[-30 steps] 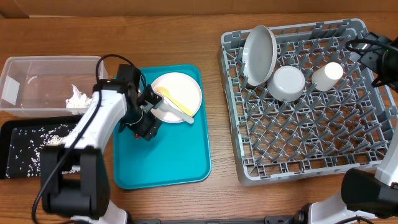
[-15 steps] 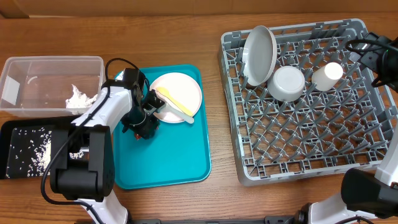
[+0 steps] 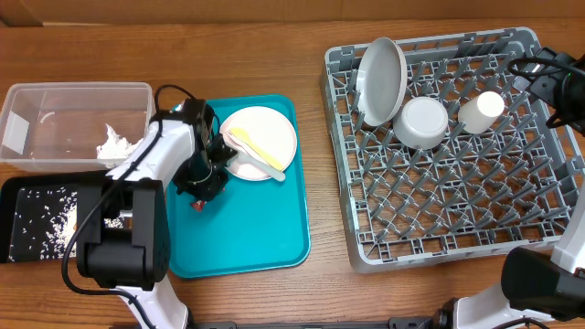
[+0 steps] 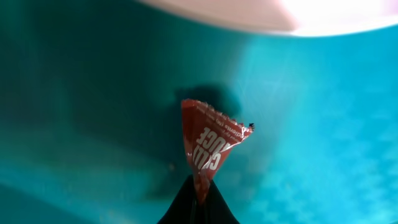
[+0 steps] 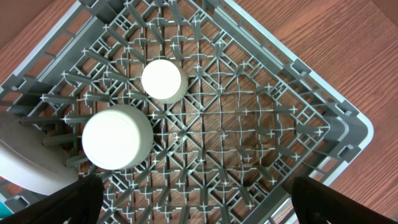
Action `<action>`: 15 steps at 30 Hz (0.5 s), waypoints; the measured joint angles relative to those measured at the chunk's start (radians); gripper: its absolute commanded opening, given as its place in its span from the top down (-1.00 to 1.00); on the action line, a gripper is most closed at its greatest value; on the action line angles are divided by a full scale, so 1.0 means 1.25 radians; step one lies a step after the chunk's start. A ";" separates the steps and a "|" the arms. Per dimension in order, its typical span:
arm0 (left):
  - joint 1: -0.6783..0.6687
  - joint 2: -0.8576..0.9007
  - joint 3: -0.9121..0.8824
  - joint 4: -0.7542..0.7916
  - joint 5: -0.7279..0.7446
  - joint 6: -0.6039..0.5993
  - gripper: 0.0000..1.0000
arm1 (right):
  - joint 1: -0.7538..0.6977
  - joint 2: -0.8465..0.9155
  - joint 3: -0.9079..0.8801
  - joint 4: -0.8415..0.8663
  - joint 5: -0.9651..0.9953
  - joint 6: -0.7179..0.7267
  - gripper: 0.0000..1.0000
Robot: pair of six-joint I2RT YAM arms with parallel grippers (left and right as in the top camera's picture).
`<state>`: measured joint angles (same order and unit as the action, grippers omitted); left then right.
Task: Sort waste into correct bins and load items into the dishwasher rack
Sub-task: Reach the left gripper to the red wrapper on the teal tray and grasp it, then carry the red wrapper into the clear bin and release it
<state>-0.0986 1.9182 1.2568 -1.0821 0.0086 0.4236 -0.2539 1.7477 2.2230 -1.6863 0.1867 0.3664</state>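
Waste-sorting step in hand. Left gripper (image 4: 198,200) is clamping the lower tip of the small red packet (image 4: 208,140), with the jaws pinched tight on it. The packet is sitting over the left part of the teal tray (image 3: 274,247), just beside the near-left rim of the white plate (image 3: 265,128). Cannot tell whether it is touching the tray or hanging just off it.

The plate is carrying a yellow spoon (image 3: 245,141) and a white utensil (image 3: 267,168), both waiting for loading. The clear tub (image 3: 55,90) at the table's far-left corner is holding a white napkin (image 3: 114,144). The black tray (image 3: 16,196) in front of it is holding loose rice (image 3: 50,224).

Right gripper (image 3: 548,78) is hanging released, jaws wide and holding nothing, over the far-right corner of the rack (image 3: 512,247). The rack is already holding a grey plate (image 3: 382,78), a bowl (image 3: 425,122) and a cup (image 3: 482,108) along its far edge.

Next move, as I'm judging it: lifting the packet straight up clear of the plate rim, then swinging left to the tub with the napkin and releasing over it. The grip is on a thin tip only, so a slip looks possible.
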 measured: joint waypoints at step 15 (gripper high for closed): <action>0.014 0.002 0.489 -0.148 0.118 -0.042 0.92 | 0.000 0.000 0.000 0.000 0.000 0.000 -1.00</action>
<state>-0.0811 1.9209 1.8679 -1.2667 0.1562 0.3714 -0.2539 1.7477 2.2230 -1.6863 0.1867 0.3660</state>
